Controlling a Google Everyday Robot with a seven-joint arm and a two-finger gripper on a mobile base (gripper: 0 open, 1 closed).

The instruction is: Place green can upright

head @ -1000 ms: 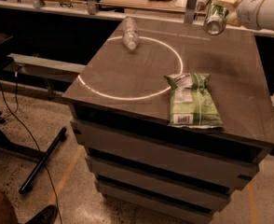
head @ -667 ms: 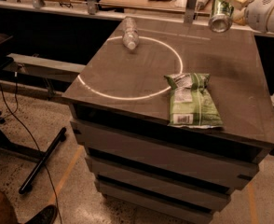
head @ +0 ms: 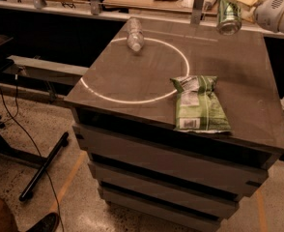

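The green can [head: 229,17] is a dark green drink can with lighter markings, in the air above the far right part of the dark table [head: 238,81]. It hangs nearly upright, slightly tilted, with a silver end facing down toward me. My gripper [head: 224,1] is shut on the can's upper part, and the white arm [head: 276,11] reaches in from the right edge. The can partly hides the fingers.
A clear plastic bottle [head: 134,34] lies on its side at the far left, on a white circle [head: 132,100] marked on the table. A flat green snack bag [head: 198,104] lies at the front right. Wooden desks and grey posts [head: 197,6] stand behind. A chair base [head: 40,170] and cables are on the floor at left.
The gripper and the green can have moved slightly right, and the can has turned more toward upright. The bottle and the snack bag have not moved.
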